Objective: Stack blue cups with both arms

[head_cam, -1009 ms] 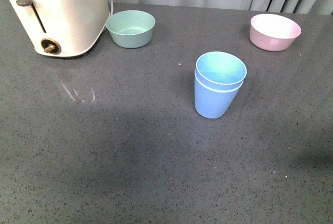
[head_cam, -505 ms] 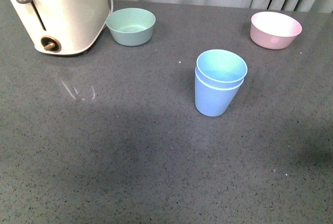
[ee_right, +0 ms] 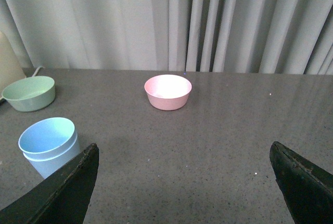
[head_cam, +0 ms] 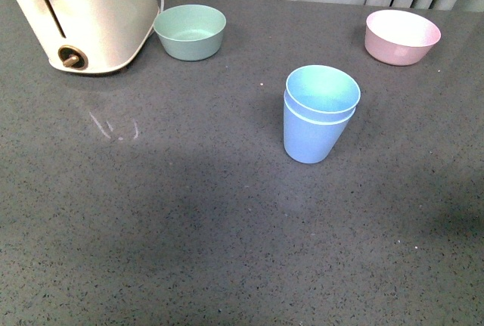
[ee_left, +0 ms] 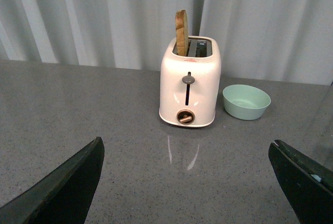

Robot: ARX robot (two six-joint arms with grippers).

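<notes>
Blue cups (head_cam: 319, 114) stand nested upright on the counter (head_cam: 189, 228), just off the right gripper (ee_right: 184, 193), whose fingers are spread wide and hold nothing. Left gripper (ee_left: 192, 193) is equally spread, facing a toaster (ee_left: 189, 89).

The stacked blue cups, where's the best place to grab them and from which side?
Probably by the upper wall of the outer cup, just under the double rim of the blue cups. They stand upright and taper downward, so the widest part resists slipping. Come from the right with the open right gripper; the counter there looks bare.
</notes>
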